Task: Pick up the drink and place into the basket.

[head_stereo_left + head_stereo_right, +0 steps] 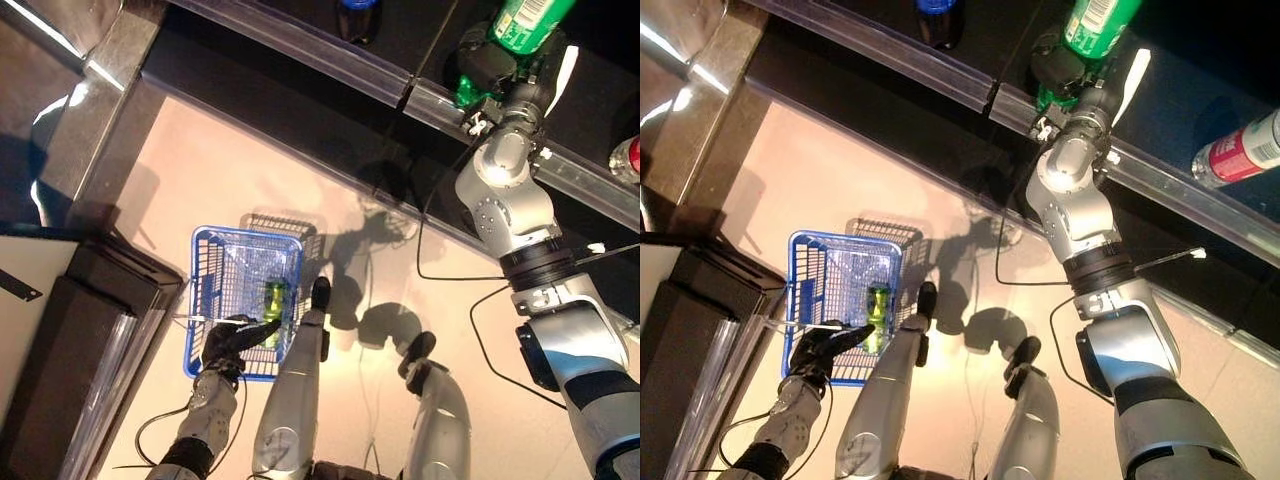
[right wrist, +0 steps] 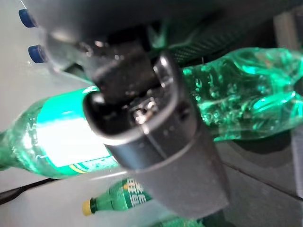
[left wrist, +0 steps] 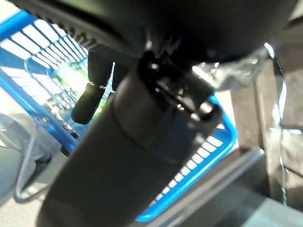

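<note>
My right hand (image 1: 484, 62) reaches up to the dark shelf and is shut on a green drink bottle (image 1: 530, 20). In the right wrist view its thumb (image 2: 156, 132) curls over that bottle (image 2: 246, 94), which has a green and white label. Low on the left, my left hand (image 1: 232, 340) grips the near side of a blue wire basket (image 1: 245, 232), fingers curled at its thin handle. A green drink (image 1: 272, 300) lies inside the basket. The left wrist view shows the basket's blue rim (image 3: 222, 137) past the hand (image 3: 142, 156).
A clear rail (image 1: 330, 65) runs along the shelf's front edge. A blue-capped bottle (image 1: 357, 10) and a red drink (image 1: 1240, 150) stand on the shelf. A smaller green bottle with a yellow cap (image 2: 118, 198) is nearby. A black cabinet (image 1: 90, 330) stands beside the basket.
</note>
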`<state>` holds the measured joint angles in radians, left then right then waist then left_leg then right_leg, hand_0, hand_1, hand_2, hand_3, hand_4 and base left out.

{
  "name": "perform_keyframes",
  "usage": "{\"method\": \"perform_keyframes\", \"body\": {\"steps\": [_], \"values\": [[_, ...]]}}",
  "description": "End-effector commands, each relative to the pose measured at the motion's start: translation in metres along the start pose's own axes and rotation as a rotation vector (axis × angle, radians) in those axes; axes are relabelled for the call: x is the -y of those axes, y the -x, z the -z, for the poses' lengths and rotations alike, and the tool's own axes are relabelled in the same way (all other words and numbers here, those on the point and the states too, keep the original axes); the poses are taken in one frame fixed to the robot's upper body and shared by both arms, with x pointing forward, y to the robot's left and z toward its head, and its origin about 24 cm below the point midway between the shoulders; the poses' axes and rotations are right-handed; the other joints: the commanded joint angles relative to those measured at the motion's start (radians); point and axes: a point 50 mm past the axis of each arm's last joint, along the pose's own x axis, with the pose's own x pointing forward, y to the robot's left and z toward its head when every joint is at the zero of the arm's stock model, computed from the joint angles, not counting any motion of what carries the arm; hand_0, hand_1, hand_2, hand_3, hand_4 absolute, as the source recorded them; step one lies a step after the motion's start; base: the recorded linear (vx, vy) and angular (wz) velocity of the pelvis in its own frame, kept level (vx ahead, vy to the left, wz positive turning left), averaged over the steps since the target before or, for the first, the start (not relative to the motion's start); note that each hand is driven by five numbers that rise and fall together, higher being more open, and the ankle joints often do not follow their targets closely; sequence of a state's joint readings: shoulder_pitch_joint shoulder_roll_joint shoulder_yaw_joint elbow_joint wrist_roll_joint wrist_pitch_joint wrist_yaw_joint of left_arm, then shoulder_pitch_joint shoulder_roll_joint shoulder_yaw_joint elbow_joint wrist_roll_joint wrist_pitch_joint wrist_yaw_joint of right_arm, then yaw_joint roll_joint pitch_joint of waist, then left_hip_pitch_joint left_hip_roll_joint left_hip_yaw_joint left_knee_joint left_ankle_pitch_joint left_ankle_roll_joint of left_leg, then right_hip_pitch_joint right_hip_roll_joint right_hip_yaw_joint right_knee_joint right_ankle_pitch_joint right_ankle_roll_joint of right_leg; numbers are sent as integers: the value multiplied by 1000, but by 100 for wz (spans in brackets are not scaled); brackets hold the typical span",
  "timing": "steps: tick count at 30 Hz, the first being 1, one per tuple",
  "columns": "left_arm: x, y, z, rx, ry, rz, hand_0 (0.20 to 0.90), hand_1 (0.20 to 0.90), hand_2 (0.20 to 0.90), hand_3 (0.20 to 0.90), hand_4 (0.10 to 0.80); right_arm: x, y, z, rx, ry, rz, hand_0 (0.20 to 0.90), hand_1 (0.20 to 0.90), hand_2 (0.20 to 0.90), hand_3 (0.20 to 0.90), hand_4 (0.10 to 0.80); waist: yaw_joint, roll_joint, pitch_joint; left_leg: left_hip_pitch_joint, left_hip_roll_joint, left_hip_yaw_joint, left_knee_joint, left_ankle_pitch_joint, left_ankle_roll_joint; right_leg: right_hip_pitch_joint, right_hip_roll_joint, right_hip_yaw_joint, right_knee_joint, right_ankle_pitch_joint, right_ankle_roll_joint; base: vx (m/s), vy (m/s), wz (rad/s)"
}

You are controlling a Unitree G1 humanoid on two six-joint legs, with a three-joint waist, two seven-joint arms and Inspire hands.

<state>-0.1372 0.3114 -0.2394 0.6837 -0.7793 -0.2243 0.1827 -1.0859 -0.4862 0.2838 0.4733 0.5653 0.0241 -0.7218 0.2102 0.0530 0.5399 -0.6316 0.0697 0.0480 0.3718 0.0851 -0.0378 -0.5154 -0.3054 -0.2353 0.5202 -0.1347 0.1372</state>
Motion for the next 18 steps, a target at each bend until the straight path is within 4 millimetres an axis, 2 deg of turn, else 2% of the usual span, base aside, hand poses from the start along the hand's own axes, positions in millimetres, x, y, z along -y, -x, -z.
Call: {"method": "perform_keyframes", "body": {"steps": [1, 7, 8, 9, 10, 14, 18], "values": [[29, 20, -36, 261, 23, 260, 300, 300, 300, 200, 100, -18, 19, -109, 465, -127, -279, 300, 300, 300, 200, 100, -1, 43, -20, 60, 6, -47, 57, -94, -9, 18, 10, 1, 27, 33, -62, -49, 37, -2], [45, 28, -74, 396, 97, 362, 300, 300, 300, 200, 100, -33, 51, -92, 437, -179, -529, 300, 300, 300, 200, 100, -15, 45, -20, 123, 13, -34, 29, -81, -18, 82, 14, -8, 12, 26, -69, -43, -6, -7], [50, 32, -85, 433, 97, 400, 300, 300, 300, 200, 100, -38, 59, -87, 423, -195, -579, 300, 300, 300, 200, 100, -11, 43, -20, 139, 14, -32, 24, -79, -19, 103, 14, -15, 9, 20, -71, -48, -41, -3], [51, 33, -87, 439, 96, 408, 300, 300, 300, 200, 100, -38, 61, -86, 420, -199, -586, 300, 300, 300, 200, 100, -11, 42, -20, 141, 14, -32, 23, -79, -19, 107, 14, -16, 8, 20, -72, -48, -105, 1], [59, 41, -99, 470, 114, 469, 300, 300, 300, 200, 100, -43, 71, -78, 395, -217, -631, 300, 300, 300, 200, 100, -3, 39, -20, 159, 14, -35, 19, -75, -20, 139, 14, -30, 1, 17, -74, -28, -103, 2], [69, 50, -106, 498, 137, 537, 300, 300, 300, 200, 100, -51, 85, -65, 361, -228, -693, 300, 300, 300, 200, 100, 11, 34, -20, 188, 14, -41, 11, -72, -24, 190, 13, -55, -9, 11, -78, -21, -78, 12], [76, 60, -110, 507, 153, 609, 300, 300, 300, 200, 100, -60, 96, -42, 251, -206, -756, 300, 300, 300, 200, 100, 34, 29, -20, 230, 9, -54, -5, -66, -31, 258, 11, -85, -24, 2, -82, 0, -48, 11]]}}
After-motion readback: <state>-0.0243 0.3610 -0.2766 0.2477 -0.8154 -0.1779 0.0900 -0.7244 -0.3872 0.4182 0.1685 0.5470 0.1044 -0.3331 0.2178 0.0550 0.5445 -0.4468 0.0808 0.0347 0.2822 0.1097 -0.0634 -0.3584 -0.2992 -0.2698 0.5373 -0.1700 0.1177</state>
